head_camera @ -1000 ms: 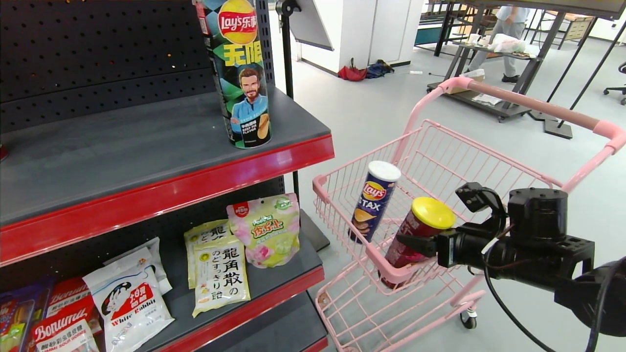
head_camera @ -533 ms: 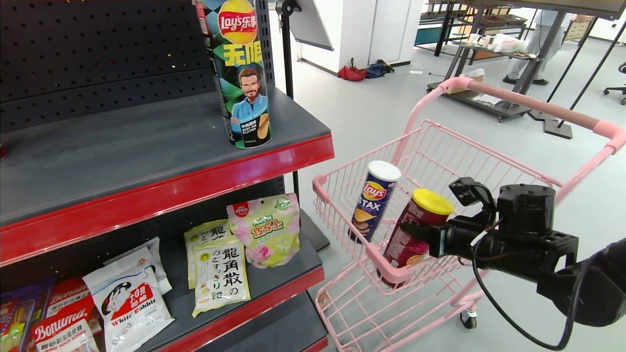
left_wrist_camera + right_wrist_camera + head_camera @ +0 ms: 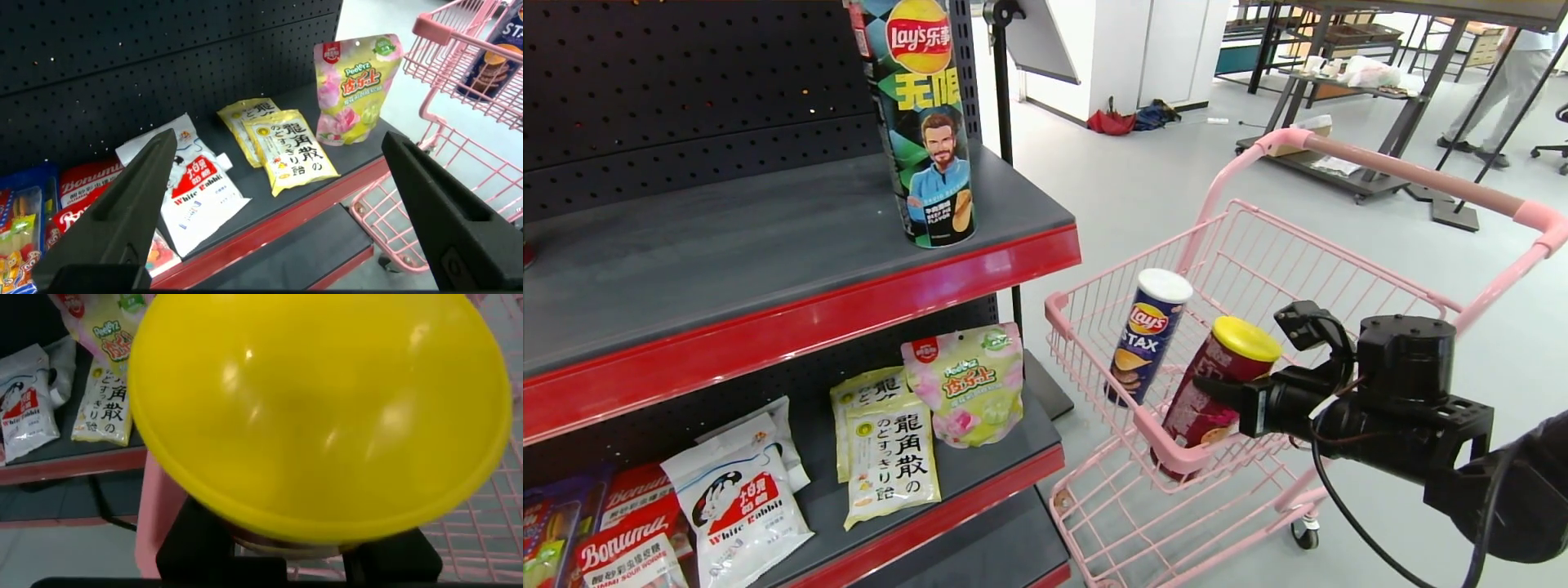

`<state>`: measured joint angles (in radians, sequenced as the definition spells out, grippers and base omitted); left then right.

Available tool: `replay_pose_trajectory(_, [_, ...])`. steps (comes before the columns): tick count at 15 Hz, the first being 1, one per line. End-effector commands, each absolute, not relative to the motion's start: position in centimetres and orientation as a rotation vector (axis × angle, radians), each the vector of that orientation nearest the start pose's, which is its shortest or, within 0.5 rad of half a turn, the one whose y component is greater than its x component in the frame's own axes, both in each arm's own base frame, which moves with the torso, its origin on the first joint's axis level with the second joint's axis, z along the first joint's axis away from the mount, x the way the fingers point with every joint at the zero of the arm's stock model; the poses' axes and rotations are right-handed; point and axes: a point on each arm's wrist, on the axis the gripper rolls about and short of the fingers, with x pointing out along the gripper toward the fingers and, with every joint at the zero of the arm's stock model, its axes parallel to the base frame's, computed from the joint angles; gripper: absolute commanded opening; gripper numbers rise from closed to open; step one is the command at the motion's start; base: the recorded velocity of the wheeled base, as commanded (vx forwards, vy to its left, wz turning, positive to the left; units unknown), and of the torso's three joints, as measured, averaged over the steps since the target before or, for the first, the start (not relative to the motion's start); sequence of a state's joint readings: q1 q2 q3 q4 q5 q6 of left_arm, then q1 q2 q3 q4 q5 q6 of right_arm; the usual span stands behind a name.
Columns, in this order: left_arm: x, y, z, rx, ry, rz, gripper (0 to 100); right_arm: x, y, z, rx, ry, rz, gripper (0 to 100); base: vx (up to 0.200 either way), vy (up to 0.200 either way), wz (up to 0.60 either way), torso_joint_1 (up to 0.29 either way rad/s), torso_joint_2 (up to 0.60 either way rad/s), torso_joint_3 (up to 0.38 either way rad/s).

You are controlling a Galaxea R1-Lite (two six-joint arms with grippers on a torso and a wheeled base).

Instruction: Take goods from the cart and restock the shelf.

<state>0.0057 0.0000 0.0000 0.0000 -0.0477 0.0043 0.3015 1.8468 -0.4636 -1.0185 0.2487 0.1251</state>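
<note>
A maroon chip can (image 3: 1194, 420) with a yellow lid (image 3: 1247, 338) leans in the front corner of the pink cart (image 3: 1258, 237). My right gripper (image 3: 1221, 388) is shut on the can just below the lid. That lid (image 3: 319, 408) looms over the dark fingers (image 3: 204, 551) in the right wrist view. A blue chip can (image 3: 1147, 335) leans beside it, free. My left gripper (image 3: 278, 220) hangs open in front of the lower shelf (image 3: 270, 212), nothing between its fingers. A tall dark chip can (image 3: 927, 122) stands on the upper shelf (image 3: 727, 253).
Snack bags lie on the lower shelf: a pink-green pouch (image 3: 964, 384), yellow packs (image 3: 890, 457), a white bag (image 3: 739, 502). Most of the upper shelf left of the tall can is bare. The cart's handle (image 3: 1413, 175) rises at the right.
My right gripper has shifted slightly left with the maroon can, which now stands a little steeper. The blue can and the shelf goods have not moved.
</note>
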Motion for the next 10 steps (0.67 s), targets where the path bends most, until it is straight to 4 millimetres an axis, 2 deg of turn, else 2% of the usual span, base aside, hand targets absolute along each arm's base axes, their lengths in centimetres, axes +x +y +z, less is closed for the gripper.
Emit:
replay_pose_trajectory(1, [-2.3, -0.1, 7.5, 0.005, 0.000, -0.041, 100, 26.0, 8.5, 12.5, 0.079, 0.288, 0.525, 0, 0.000, 0.000, 0.00, 0.000, 0.00, 0.000])
replay_pose_trajectory(4, [-2.3, -0.1, 7.5, 0.005, 0.000, -0.041, 100, 25.6, 7.9, 16.1, 0.059, 0.215, 0.515, 0, 0.000, 0.000, 0.00, 0.000, 0.00, 0.000])
replay_pose_trajectory(5, [-2.3, -0.1, 7.5, 0.005, 0.000, -0.041, 100, 25.5, 7.5, 18.0, 0.051, 0.173, 0.502, 0, 0.000, 0.000, 0.00, 0.000, 0.00, 0.000])
replay_pose_trajectory(7, [-2.3, -0.1, 7.5, 0.005, 0.000, -0.041, 100, 23.8, 6.1, 21.3, 0.010, 0.149, 0.472, 0, 0.000, 0.000, 0.00, 0.000, 0.00, 0.000])
replay_pose_trajectory(9, [-2.3, -0.1, 7.5, 0.005, 0.000, -0.041, 100, 21.1, 5.1, 23.9, 0.007, 0.161, 0.442, 0, 0.000, 0.000, 0.00, 0.000, 0.00, 0.000])
replay_pose_trajectory(10, [-2.3, -0.1, 7.5, 0.005, 0.000, -0.041, 100, 20.8, 5.1, 24.1, 0.007, 0.161, 0.436, 0, 0.000, 0.000, 0.00, 0.000, 0.00, 0.000])
